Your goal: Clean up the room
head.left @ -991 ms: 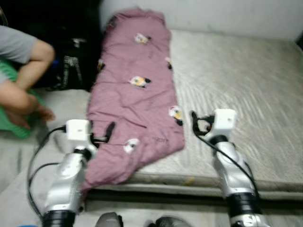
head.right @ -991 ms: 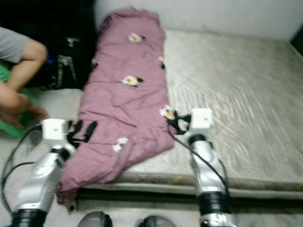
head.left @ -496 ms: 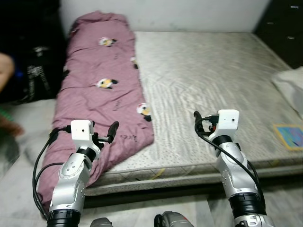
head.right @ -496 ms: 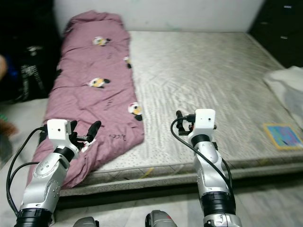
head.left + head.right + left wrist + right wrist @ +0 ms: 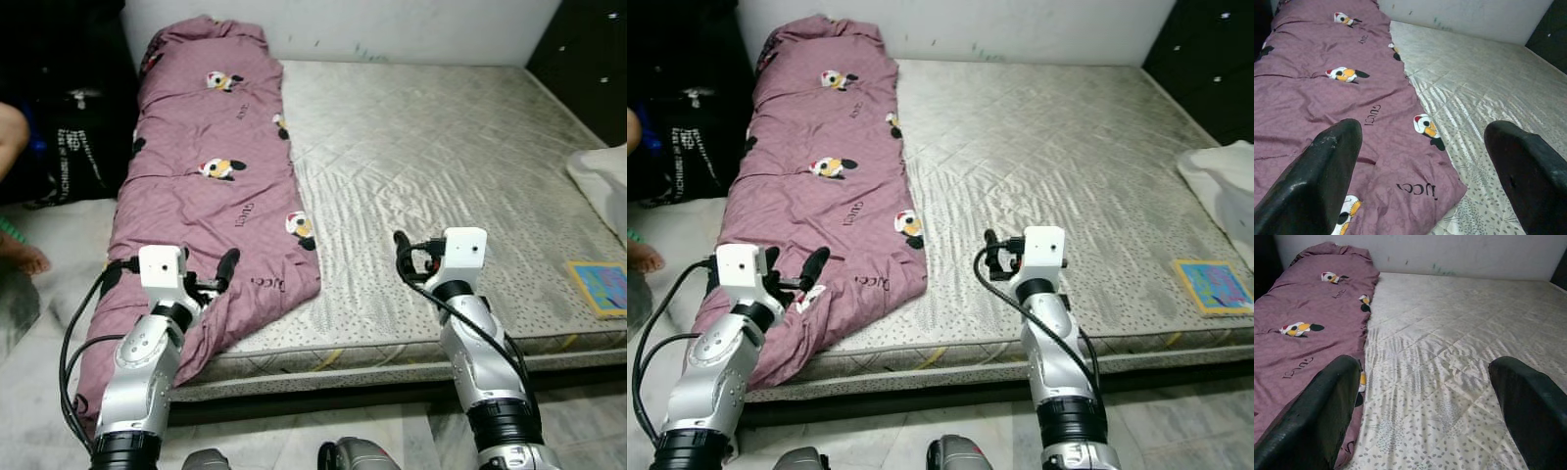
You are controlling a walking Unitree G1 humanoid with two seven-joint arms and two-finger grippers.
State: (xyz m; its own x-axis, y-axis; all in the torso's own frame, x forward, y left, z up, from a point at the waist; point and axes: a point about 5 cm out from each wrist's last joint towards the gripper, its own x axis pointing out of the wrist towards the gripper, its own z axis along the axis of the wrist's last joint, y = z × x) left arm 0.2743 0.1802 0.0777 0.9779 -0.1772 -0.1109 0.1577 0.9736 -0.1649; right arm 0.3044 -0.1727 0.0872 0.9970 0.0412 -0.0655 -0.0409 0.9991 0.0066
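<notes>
Purple blanket (image 5: 211, 196) lies beneath the left end effector (image 5: 217, 277), untouched.

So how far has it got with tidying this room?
Hardly started, by the look of it. The purple blanket lies folded lengthwise along one side of the bare mattress, its near end hanging over the edge. Both grippers, left and right, hover open and hold nothing. A small flat blue-and-yellow item and a white bundle still lie about.
</notes>
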